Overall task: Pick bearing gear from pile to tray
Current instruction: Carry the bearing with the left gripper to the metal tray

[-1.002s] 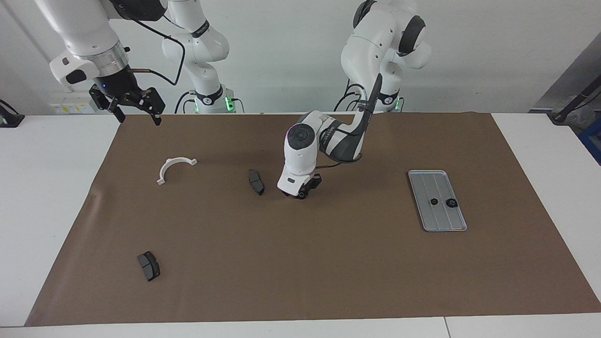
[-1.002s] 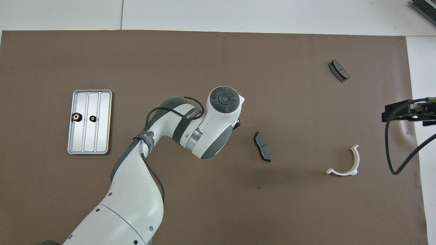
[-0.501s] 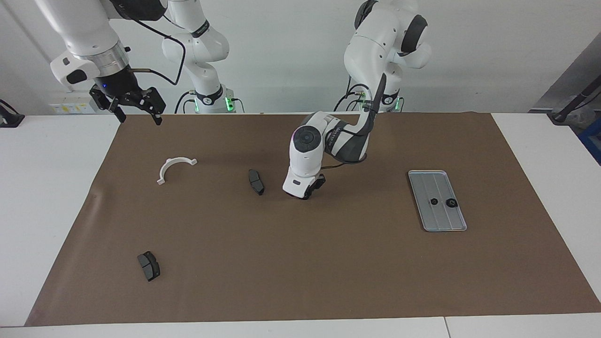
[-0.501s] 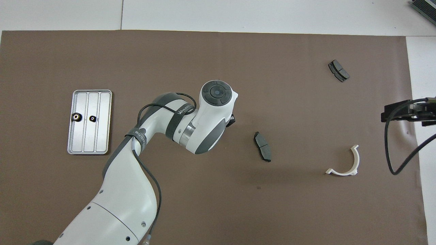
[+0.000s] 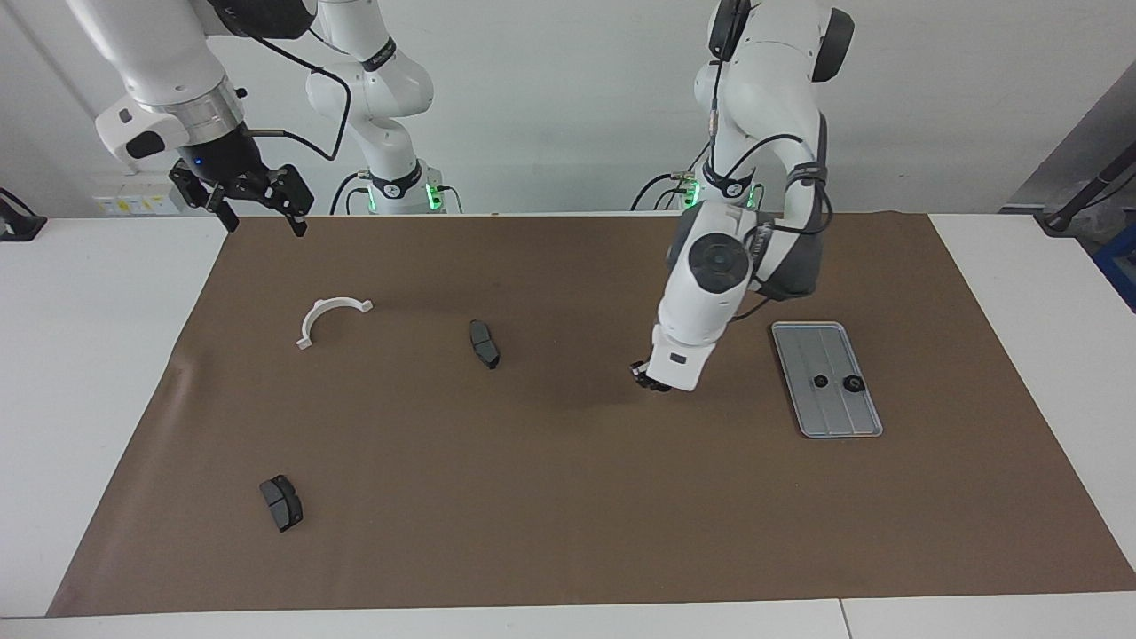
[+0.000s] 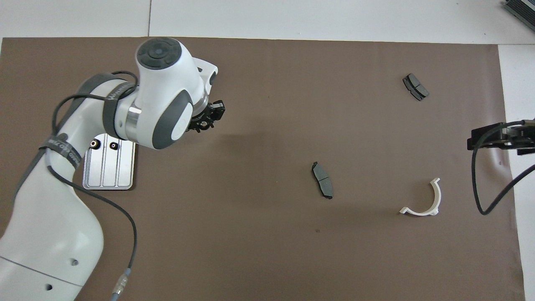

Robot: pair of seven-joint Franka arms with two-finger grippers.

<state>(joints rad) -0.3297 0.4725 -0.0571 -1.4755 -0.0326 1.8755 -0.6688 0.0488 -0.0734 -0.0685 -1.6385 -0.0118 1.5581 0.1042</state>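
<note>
My left gripper hangs over the brown mat beside the tray, shut on a small black bearing gear. In the overhead view the left gripper sits just off the tray toward the table's middle. Two black rings lie in the tray. What is left of the pile is two dark brake pads and a white half-ring bracket. My right gripper waits open, raised over the mat's edge at the right arm's end.
The brown mat covers most of the white table. In the overhead view the brake pads and the bracket lie spread toward the right arm's end, near the right gripper.
My left arm has lifted from beside the middle brake pad and swung toward the tray with the gear in its fingers. The right arm has not moved.
</note>
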